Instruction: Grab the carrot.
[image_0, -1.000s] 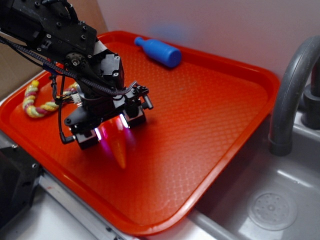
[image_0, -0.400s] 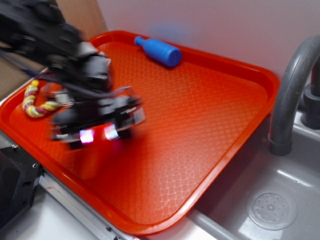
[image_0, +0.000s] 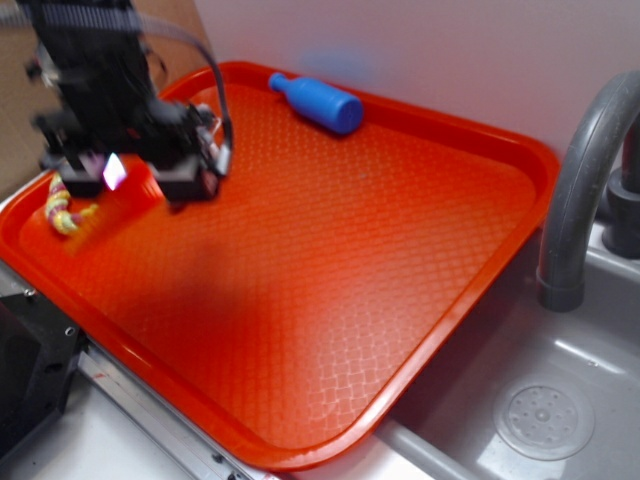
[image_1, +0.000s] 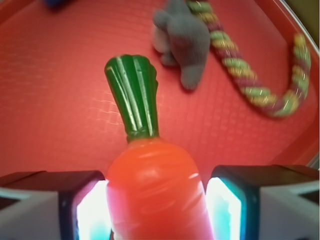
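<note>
- We see the carrot (image_1: 155, 185) wedged between the two lit pads (image_1: 92, 215) of our hand (image_1: 156, 210), its green stem cap pointing out ahead.
- The hand is closed to the carrot's width, both pads pressed on its orange body, so we judge the grab made.
- In the exterior view the hand (image_0: 135, 175) hangs over the left end of the red tray (image_0: 480, 300), above the rope toy (image_0: 62, 212); the carrot hides there.
- A grey soft toy (image_1: 182, 37) lies just beside the rope.
</note>
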